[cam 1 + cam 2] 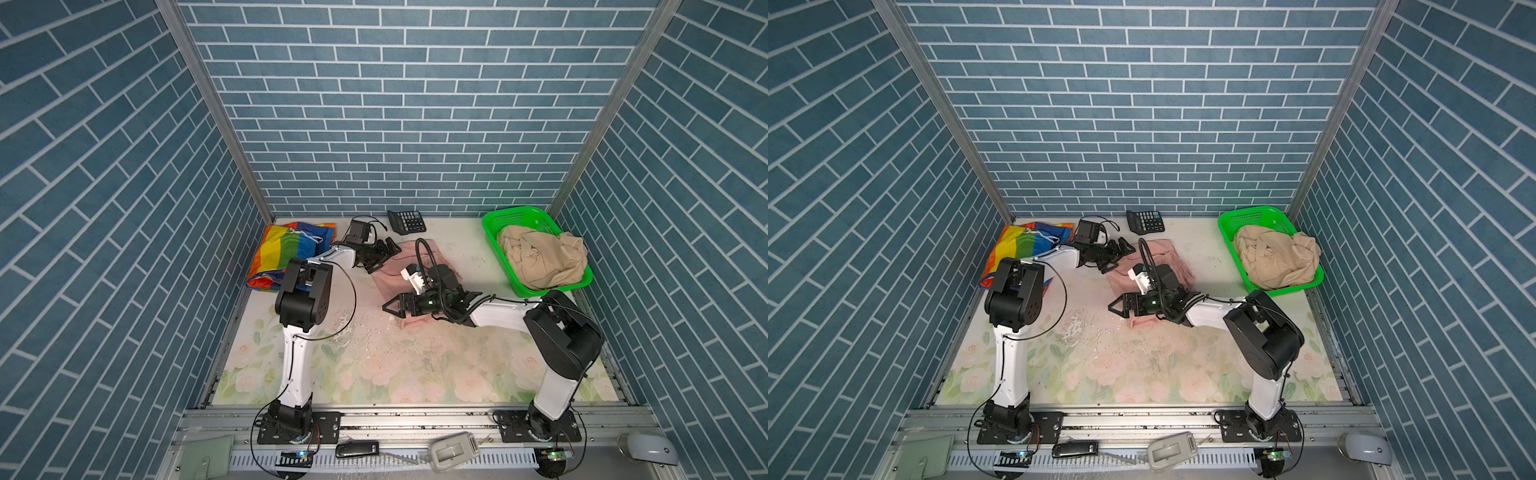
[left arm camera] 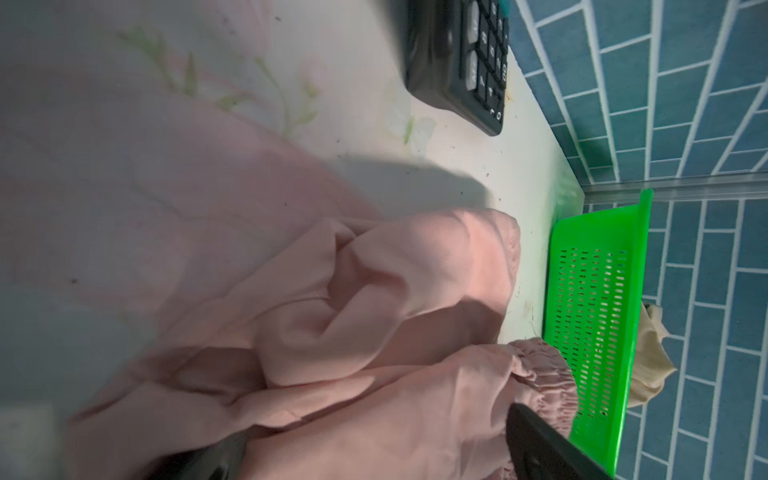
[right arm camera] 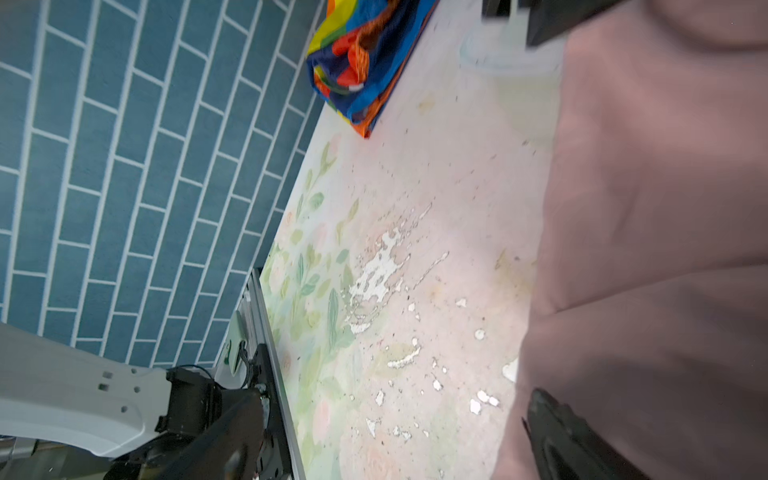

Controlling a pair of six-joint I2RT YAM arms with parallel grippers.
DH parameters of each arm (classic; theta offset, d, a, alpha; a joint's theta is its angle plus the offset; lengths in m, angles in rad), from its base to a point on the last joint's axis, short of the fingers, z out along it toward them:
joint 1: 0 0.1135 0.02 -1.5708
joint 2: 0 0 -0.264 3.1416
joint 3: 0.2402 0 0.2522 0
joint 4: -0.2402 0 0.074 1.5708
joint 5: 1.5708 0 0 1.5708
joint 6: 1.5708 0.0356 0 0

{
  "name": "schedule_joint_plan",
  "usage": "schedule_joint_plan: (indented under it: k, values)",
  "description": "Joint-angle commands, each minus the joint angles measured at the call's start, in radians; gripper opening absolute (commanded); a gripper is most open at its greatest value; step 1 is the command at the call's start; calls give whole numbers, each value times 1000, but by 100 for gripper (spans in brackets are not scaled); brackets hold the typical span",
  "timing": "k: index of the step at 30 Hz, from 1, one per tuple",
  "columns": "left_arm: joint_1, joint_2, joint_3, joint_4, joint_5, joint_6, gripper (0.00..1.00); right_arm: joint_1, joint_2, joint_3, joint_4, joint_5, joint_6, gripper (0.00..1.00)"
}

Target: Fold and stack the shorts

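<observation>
Pink shorts (image 1: 386, 282) judged light, limp, crumpled; best pinched at gathered waistband (image 2: 544, 374). Left gripper (image 1: 388, 253), right gripper (image 1: 388, 307): jaws spread wide, nothing held.

Side things on the flowered table (image 1: 415, 365)
A black calculator (image 1: 407, 221) lies at 12 o'clock, by the blue brick wall (image 1: 395, 124); a green mesh basket (image 1: 519, 218) stands at 2 o'clock, in the corner.

Lab test cell: faux-brick panels (image 1: 395, 104), aluminium rails (image 1: 415, 419)
</observation>
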Motion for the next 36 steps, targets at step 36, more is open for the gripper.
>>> schedule_joint_plan:
  k: [36]
  values:
    - [-44, -371, -290, -329, -219, 307, 99, -533, -254, 2, -626, 218, -246, 99]
